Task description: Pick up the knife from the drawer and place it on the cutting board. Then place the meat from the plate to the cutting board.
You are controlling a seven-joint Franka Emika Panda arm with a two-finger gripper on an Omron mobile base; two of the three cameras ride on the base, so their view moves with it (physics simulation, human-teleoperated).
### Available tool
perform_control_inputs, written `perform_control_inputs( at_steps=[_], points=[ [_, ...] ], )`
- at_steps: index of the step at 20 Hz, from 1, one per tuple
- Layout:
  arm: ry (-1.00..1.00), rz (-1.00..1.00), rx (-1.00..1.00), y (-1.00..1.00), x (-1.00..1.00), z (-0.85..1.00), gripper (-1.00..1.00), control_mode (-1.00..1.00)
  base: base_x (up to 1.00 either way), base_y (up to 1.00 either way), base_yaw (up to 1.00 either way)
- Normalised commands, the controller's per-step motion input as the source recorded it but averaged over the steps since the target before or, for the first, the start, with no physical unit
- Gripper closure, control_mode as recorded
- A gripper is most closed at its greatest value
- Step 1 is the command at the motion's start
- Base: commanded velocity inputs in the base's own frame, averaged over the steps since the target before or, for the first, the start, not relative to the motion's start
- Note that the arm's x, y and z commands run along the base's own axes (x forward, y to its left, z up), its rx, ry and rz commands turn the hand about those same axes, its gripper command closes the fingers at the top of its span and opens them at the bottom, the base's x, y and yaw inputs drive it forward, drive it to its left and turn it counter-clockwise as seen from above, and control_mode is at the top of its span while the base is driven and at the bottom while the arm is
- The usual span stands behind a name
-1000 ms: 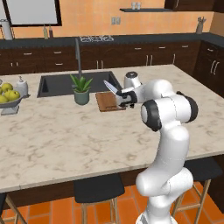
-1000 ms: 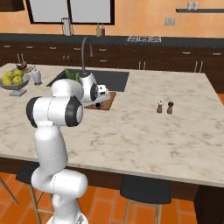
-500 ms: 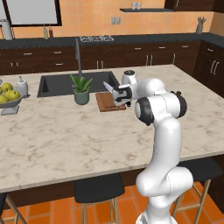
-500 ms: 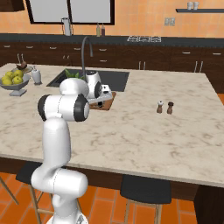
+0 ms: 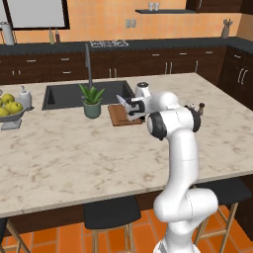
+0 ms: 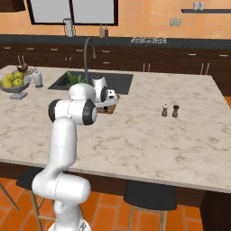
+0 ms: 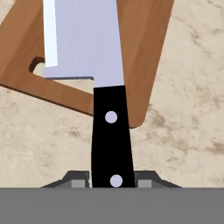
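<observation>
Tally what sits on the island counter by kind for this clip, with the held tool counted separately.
Reddish-brown wooden cutting board: 1
Potted green plant: 1
Pedestal bowl of yellow-green fruit: 1
Small shakers: 2
Soap dispenser: 1
Plate of meat: 1
Black-handled silver knife, in the hand: 1
Total: 8

A home kitchen: marble island (image 5: 74,148) with sink (image 5: 69,96), dark cabinets (image 5: 163,62), stove (image 5: 107,43).

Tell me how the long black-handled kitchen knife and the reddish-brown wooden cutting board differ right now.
The black-handled, silver-bladed kitchen knife is held in the gripper, above the counter; the reddish-brown wooden cutting board lies flat on the marble counter. The knife is narrow and metal-bladed; the board is broad, with a handle cut-out. Both sit beside the sink.
</observation>
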Motion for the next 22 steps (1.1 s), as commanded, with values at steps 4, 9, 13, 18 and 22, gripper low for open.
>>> perform_control_inputs(
  at_steps=[4,9,13,18,22],
  points=[
    [-0.01,-0.06,0.00,0.01,0.37,-0.19,1.00,-1.00,0.00,0.00,0.00],
    [-0.05,-0.07,0.00,0.01,0.32,-0.07,1.00,-1.00,0.00,0.00,0.00],
    [-0.01,-0.06,0.00,0.05,0.22,-0.32,1.00,-1.00,0.00,0.00,0.00],
    [0.00,-0.05,0.00,0.13,0.21,-0.44,1.00,-1.00,0.00,0.00,0.00],
    [0.00,-0.05,0.00,0.07,0.25,-0.24,-1.00,-1.00,0.00,0.00,0.00]
  ],
)
